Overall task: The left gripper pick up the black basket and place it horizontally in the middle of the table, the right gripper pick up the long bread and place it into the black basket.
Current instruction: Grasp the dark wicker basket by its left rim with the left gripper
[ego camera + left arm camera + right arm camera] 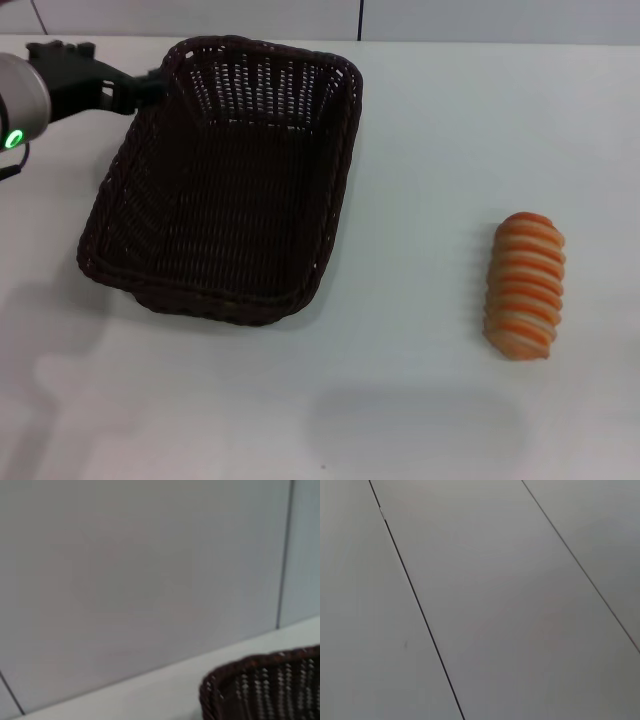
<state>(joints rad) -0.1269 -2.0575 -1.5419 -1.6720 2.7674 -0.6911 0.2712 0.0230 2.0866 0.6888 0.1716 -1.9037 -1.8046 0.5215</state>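
So the left gripper (150, 85), black on a silver-grey arm, is sitting right at the far-left corner of the big dark woven wicker black basket (225, 180). It looks to be touching the braided rim there, but I honestly can't tell whether its fingers are spread or pinching. The basket is lying on the plain white table (400, 400) with its long axis running away from the robot, so I'm guessing it needs turning crosswise. The orange-and-cream striped long bread (526, 286) is lying well apart, to the basket's right, long axis also pointing away. The right gripper isn't showing anywhere; its wrist camera is catching only grey panels.
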